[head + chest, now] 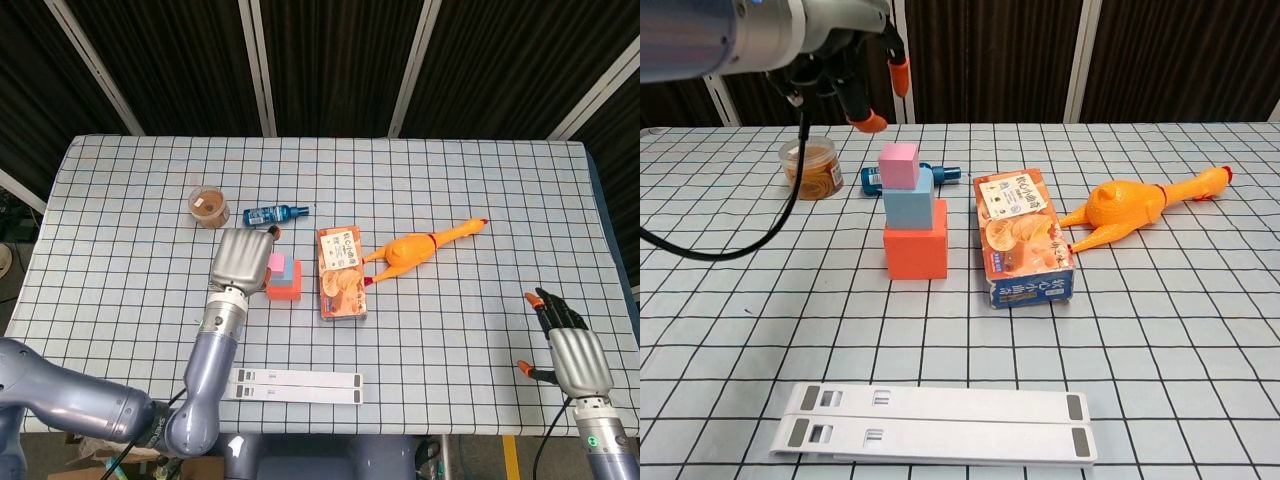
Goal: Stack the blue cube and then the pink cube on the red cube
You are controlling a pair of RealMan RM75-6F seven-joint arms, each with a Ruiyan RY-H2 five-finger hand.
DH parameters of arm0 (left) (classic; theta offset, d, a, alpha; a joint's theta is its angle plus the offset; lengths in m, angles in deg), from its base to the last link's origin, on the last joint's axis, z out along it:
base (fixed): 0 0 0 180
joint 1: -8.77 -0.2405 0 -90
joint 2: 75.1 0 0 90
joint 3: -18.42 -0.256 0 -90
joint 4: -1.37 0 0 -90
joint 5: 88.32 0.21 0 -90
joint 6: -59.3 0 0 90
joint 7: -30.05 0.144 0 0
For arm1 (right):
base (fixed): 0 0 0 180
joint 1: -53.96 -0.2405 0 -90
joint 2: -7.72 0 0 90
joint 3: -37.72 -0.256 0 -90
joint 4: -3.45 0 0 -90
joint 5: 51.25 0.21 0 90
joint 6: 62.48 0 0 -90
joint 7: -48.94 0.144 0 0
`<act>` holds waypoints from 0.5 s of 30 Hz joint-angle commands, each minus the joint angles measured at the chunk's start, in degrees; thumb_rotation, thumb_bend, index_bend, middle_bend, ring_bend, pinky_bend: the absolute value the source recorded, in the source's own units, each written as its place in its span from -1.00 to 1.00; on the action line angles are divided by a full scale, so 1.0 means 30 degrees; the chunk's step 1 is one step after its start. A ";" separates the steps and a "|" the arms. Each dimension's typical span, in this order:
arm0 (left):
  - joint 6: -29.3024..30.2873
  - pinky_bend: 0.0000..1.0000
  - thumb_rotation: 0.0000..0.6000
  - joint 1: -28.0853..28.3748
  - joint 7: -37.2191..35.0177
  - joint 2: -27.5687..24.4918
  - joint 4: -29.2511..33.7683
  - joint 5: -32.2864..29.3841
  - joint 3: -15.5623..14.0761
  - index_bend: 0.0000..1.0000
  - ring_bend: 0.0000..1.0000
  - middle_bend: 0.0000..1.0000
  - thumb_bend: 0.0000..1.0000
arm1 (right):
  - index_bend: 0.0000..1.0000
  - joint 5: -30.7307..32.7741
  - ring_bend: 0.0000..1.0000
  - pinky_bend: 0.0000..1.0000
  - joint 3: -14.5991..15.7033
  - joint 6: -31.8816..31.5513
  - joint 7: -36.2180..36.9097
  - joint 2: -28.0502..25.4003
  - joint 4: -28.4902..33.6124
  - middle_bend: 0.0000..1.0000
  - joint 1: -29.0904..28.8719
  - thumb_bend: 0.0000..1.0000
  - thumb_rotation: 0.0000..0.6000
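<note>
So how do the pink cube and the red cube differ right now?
The pink cube is the smallest and tops the stack; the red cube is the largest and sits on the table under the blue cube. Pink sits offset left and slightly rotated; red looks square. Both stand free of the hands.
</note>
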 commanded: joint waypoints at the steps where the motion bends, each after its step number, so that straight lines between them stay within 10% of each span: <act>1: 0.0704 0.61 1.00 -0.0626 -0.0209 -0.1736 0.2277 0.0430 0.0510 -0.41 0.53 0.85 -0.22 | -0.80 -0.0019 -0.79 -0.57 -0.0001 -0.0036 0.0083 -0.0054 0.0028 -0.85 0.0027 -0.68 1.00; 6: 0.0141 0.38 1.00 -0.3241 -0.1828 -0.5423 0.6053 0.2037 -0.0513 -0.48 0.26 0.61 -0.32 | -0.80 0.0018 -0.79 -0.57 -0.0036 -0.0147 0.0265 -0.0169 0.0118 -0.85 0.0098 -0.68 1.00; 15: -0.3944 -0.50 1.00 -1.2630 -1.1714 -1.1306 0.6053 1.4773 -0.8849 -0.66 -0.59 -0.35 -0.58 | -0.80 -0.0189 -0.79 -0.57 0.0000 -0.0312 -0.0066 -0.0197 0.0471 -0.85 0.0115 -0.68 1.00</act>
